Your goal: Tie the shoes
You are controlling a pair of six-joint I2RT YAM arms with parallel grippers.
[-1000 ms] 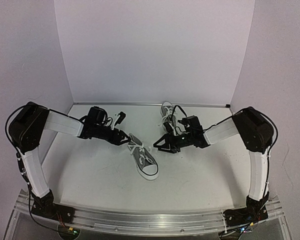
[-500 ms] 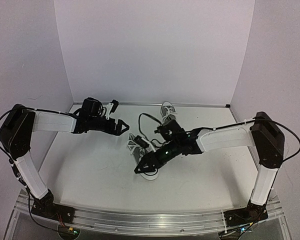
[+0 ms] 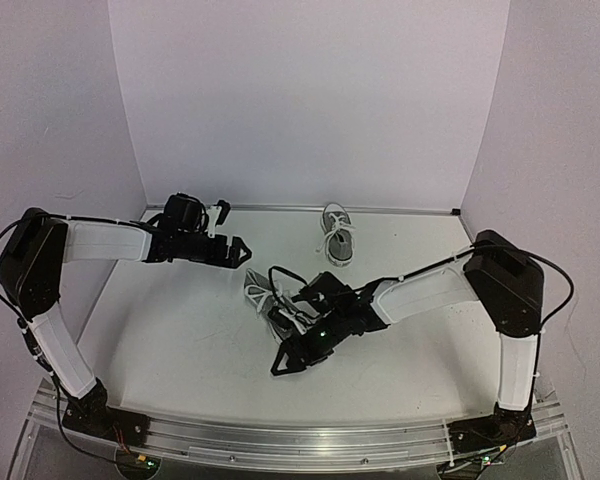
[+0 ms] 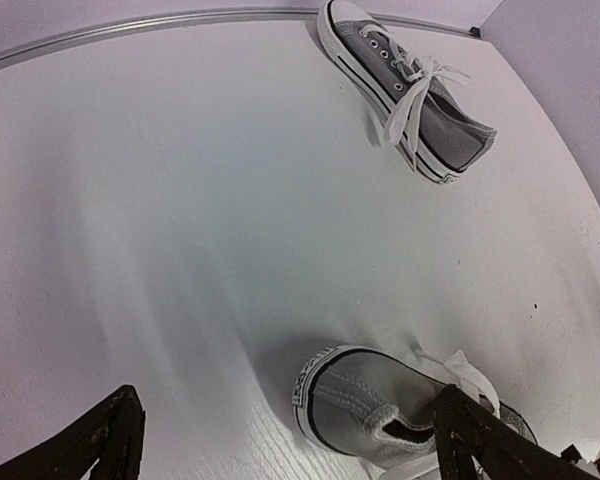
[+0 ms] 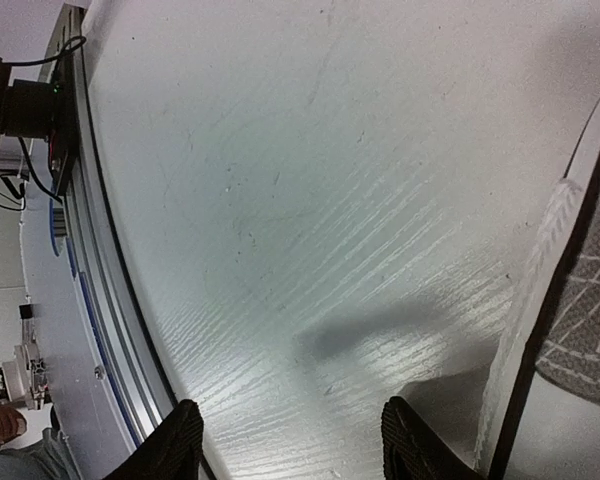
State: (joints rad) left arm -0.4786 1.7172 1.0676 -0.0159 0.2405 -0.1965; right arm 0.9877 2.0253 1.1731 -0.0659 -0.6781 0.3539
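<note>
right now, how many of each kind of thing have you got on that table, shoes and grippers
grey sneakers: 2, the far sneaker and the near sneaker
grippers: 2, the left gripper and the right gripper, both open
total: 4

Near shoe (image 3: 257, 291) mostly under right gripper (image 3: 286, 361); knot perhaps hidden.
</note>
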